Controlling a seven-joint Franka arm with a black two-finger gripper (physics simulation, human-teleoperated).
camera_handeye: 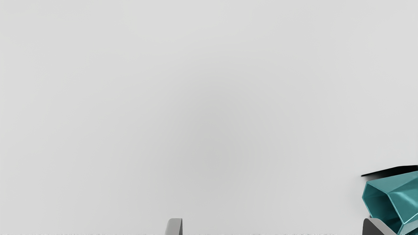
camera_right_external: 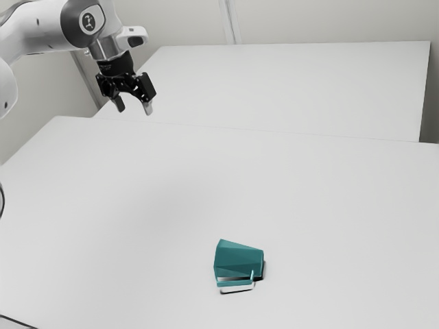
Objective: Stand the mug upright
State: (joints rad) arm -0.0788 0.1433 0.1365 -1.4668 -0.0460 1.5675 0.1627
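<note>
High over the table's far part, toward the exterior view's upper left, my gripper point(camera_right_external: 133, 108) hangs with its fingers spread and nothing between them. The teal faceted mug point(camera_right_external: 239, 261) lies on its side in the exterior view's lower middle, well away from the gripper, with its handle toward the near edge of that view. In the wrist view the gripper point(camera_handeye: 272, 226) has its two fingertips wide apart. There the mug point(camera_handeye: 406, 192) shows partly, its hollow mouth facing the area between the fingers; one fingertip overlaps its rim in the picture.
The mug rests on a wide white table point(camera_right_external: 137, 226). Behind it stands another white surface point(camera_right_external: 295, 82), with pale walls around. Dark cable-like lines run along the exterior view's left edge and lower left corner.
</note>
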